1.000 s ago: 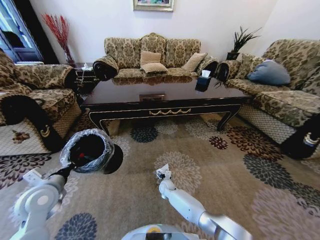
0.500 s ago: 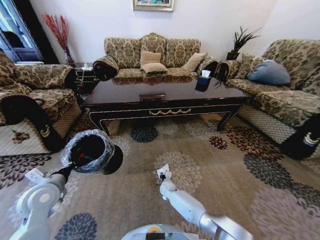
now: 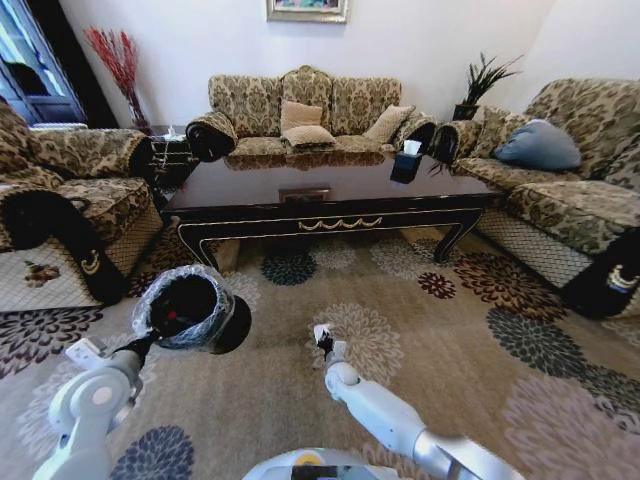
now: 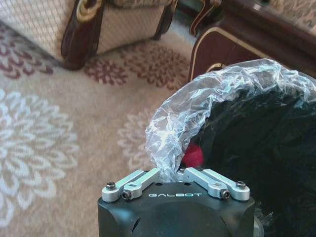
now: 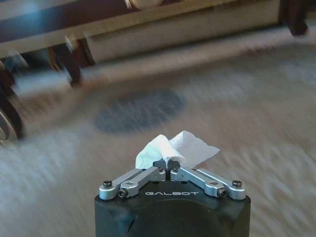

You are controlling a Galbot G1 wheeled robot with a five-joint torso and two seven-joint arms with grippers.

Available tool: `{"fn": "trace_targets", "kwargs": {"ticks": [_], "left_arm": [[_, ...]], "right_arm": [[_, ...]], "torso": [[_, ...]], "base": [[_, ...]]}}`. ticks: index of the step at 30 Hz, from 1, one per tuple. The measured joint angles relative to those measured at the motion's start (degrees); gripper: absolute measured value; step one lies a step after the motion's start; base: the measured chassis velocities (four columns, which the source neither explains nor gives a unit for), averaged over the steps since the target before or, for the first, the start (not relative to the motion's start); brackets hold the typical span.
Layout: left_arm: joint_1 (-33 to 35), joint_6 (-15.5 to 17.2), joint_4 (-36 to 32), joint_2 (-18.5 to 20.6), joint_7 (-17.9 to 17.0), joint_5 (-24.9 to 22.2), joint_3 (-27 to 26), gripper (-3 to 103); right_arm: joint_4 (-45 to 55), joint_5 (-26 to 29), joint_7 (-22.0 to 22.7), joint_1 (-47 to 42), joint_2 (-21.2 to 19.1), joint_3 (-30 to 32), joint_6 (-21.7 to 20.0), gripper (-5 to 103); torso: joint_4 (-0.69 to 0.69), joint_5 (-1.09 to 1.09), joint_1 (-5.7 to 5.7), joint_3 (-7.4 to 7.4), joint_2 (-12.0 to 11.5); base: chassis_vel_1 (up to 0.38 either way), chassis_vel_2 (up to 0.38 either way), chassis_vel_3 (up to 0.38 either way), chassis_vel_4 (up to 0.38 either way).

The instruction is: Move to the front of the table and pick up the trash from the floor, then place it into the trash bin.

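Glossy dark wood table mirrors the sofa. Crinkly clear plastic bag lines the matt black trash bin. Soft white tissue looks crumpled; linkage fingers are brushed metal. The carpet is short-piled cloth.

A patterned sofa with tan cushions stands against the far wall, under a framed picture. Matching sofas stand at the left and right, the right one bearing a blue pillow. Red branches fill one far corner, a potted plant the other.
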Motion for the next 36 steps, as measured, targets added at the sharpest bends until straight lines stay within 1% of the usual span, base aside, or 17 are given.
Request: {"fn": "trace_targets", "kwargs": {"ticks": [1,2,4,6,8,11,14,15,17,18,19,21,25,28,29,32,36], "left_arm": [[0.00,0.00,0.00,0.00,0.00,0.00,0.00,2],[-0.11,-0.03,0.73,-0.26,0.06,0.14,0.67,2],[-0.22,-0.07,2.15,-0.82,0.28,0.29,2.46,2],[-0.32,-0.27,3.58,-1.55,0.86,1.46,4.60,2],[-0.34,-0.34,3.95,-1.75,1.01,1.93,5.25,2],[-0.83,-0.70,6.35,-2.62,1.44,4.31,9.17,2],[-1.42,-0.87,7.43,-2.90,1.54,5.31,11.05,2],[-2.00,-0.96,8.10,-3.09,1.56,5.78,12.39,2],[-3.05,-1.00,8.72,-3.34,1.67,6.55,14.29,2],[-3.62,-1.01,8.93,-3.37,1.67,6.86,15.12,2],[-3.62,-1.01,8.93,-3.37,1.67,6.86,15.12,2],[-5.68,-1.01,9.65,-3.31,1.69,7.33,17.30,2],[-8.50,-1.02,10.75,-3.34,1.64,7.46,19.66,2],[-10.77,-1.03,11.72,-3.38,1.58,7.66,21.70,2],[-10.77,-1.03,11.72,-3.38,1.58,7.66,21.70,2],[-12.82,-1.00,13.28,-3.19,1.57,7.98,22.71,2],[-14.32,-0.91,14.02,-3.28,1.58,7.14,22.57,2]], "right_arm": [[0.00,0.00,0.00,0.00,0.00,0.00,0.00,0],[2.16,0.20,-0.41,0.47,-0.51,0.02,0.60,0],[6.15,0.50,-3.18,1.73,-1.86,-0.20,3.05,0],[9.36,0.93,-6.04,3.06,-3.03,-0.75,5.23,0],[10.30,1.19,-6.83,3.46,-3.42,-0.90,5.77,0],[14.39,2.43,-11.09,5.80,-5.63,-2.38,8.75,0],[15.64,2.69,-12.97,6.72,-6.49,-3.25,10.16,0],[16.61,2.18,-14.00,7.36,-7.15,-4.29,10.98,0],[17.29,-1.28,-15.31,8.18,-7.81,-5.42,11.69,0],[17.46,-2.84,-15.81,8.48,-7.86,-5.70,11.95,0],[17.46,-2.84,-15.81,8.48,-7.86,-5.70,11.95,0],[18.01,-5.39,-16.35,9.33,-7.87,-7.16,12.63,0],[18.58,-6.23,-16.83,10.13,-8.64,-9.84,13.54,0],[18.01,-7.18,-19.23,10.56,-8.94,-11.76,15.48,0],[18.01,-7.18,-19.23,10.56,-8.94,-11.76,15.48,0],[16.62,-7.69,-21.75,10.67,-8.62,-13.17,16.59,0],[15.43,-7.93,-21.99,10.38,-7.62,-14.43,16.49,0]], "torso": [[0.00,0.00,0.00,0.00,0.00],[0.01,0.00,0.00,0.00,0.00],[0.01,-0.01,0.00,0.00,0.00],[0.00,0.00,0.00,0.00,0.00],[0.00,0.00,0.00,0.00,0.00],[0.01,-0.01,0.00,0.00,0.00],[0.00,-0.01,0.00,0.00,0.00],[-0.01,-0.01,0.00,0.00,0.00],[-0.01,0.00,0.00,0.01,0.00],[-0.01,-0.01,0.00,0.00,0.00],[-0.01,-0.01,0.00,0.00,0.00],[0.01,0.01,0.00,0.00,0.00],[0.00,0.00,0.00,0.00,0.00],[-0.02,0.01,0.00,0.00,0.00],[-0.02,0.01,0.00,0.00,0.00],[0.00,0.00,0.00,0.00,0.00],[0.01,0.00,0.00,0.00,0.00]], "base": [[0.000,0.000,0.000,0.000],[0.000,0.000,0.000,0.000],[0.000,0.000,0.000,0.000],[0.000,0.000,0.000,0.000],[0.000,0.000,0.000,0.000],[0.000,0.000,0.000,0.000],[0.000,0.000,0.000,0.000],[0.000,0.000,0.000,0.000],[0.000,0.000,0.000,0.000],[0.000,0.000,0.000,0.000],[0.000,0.000,0.000,0.000],[0.000,0.000,0.000,0.000],[0.000,0.000,0.000,0.000],[0.000,0.000,0.000,0.000],[0.000,0.000,0.000,0.000],[0.000,0.000,0.000,0.000],[0.000,0.000,0.000,0.000]]}}
